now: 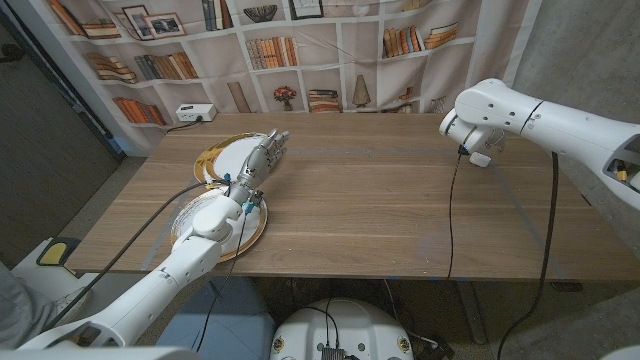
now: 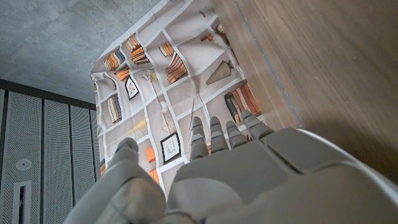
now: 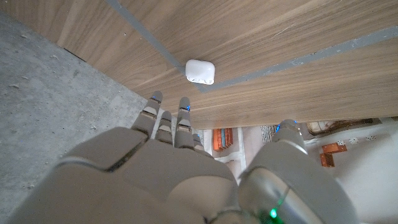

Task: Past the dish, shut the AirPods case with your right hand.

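Nearest the robot, the left hand [image 1: 262, 160] lies stretched over the dish [image 1: 222, 155], with a second plate [image 1: 190, 222] under its forearm; its fingers are straight and slightly apart, holding nothing. Farther out, the right hand [image 1: 472, 130] hovers raised above the tabletop [image 1: 380, 200], well to the right of the dish. In its wrist view the fingers [image 3: 165, 121] are extended and apart, empty, pointing toward the AirPods case [image 3: 200, 71]. That case sits on the tabletop just ahead of those fingertips, apart from them. Its lid state is too small to tell. Judging by this, the right hand is far nearer and needs to reach forward and down.
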